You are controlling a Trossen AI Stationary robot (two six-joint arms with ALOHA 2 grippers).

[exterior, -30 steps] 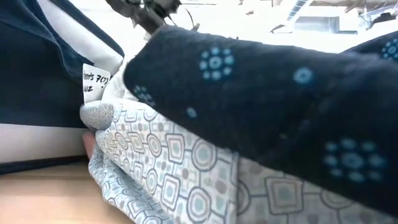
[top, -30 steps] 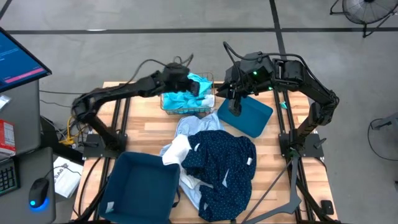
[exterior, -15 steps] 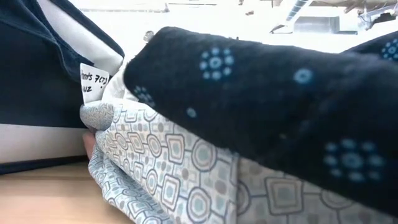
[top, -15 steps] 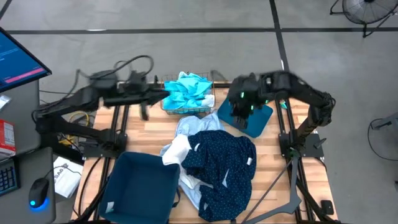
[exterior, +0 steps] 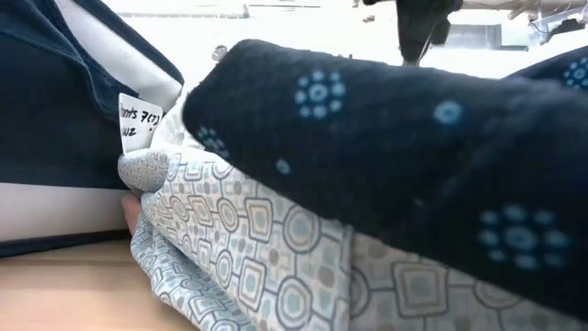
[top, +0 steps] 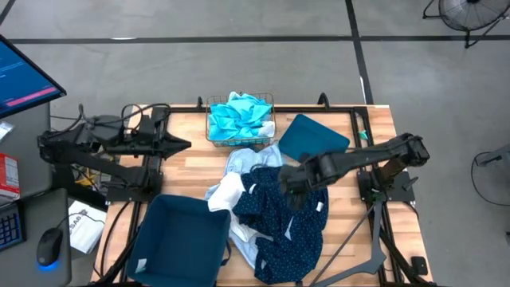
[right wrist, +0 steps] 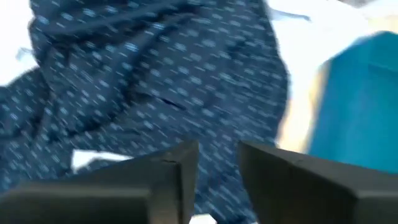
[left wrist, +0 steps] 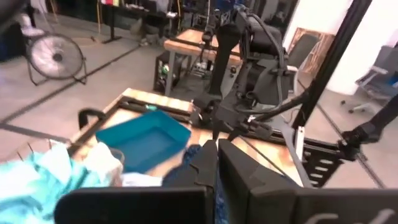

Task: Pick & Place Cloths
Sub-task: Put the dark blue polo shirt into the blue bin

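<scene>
Wooden tabletop (top: 185,163) is seen from above, the wire basket (top: 241,137) as landmark. Left of it, the left gripper (top: 182,144) is held with fingers pressed together. Turquoise cloths (top: 237,116) are heaped inside it. Below it, the right gripper (top: 288,185) is poised, fingers slightly parted, over the navy dotted cloth (top: 283,219).

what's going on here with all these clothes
A two-armed robot is sorting cloths. The right gripper hangs open over the navy dotted garment piled mid-table, not gripping it yet. The left gripper waits at the table's left edge, fingers shut and empty. Turquoise cloths already fill the wire basket.
</scene>
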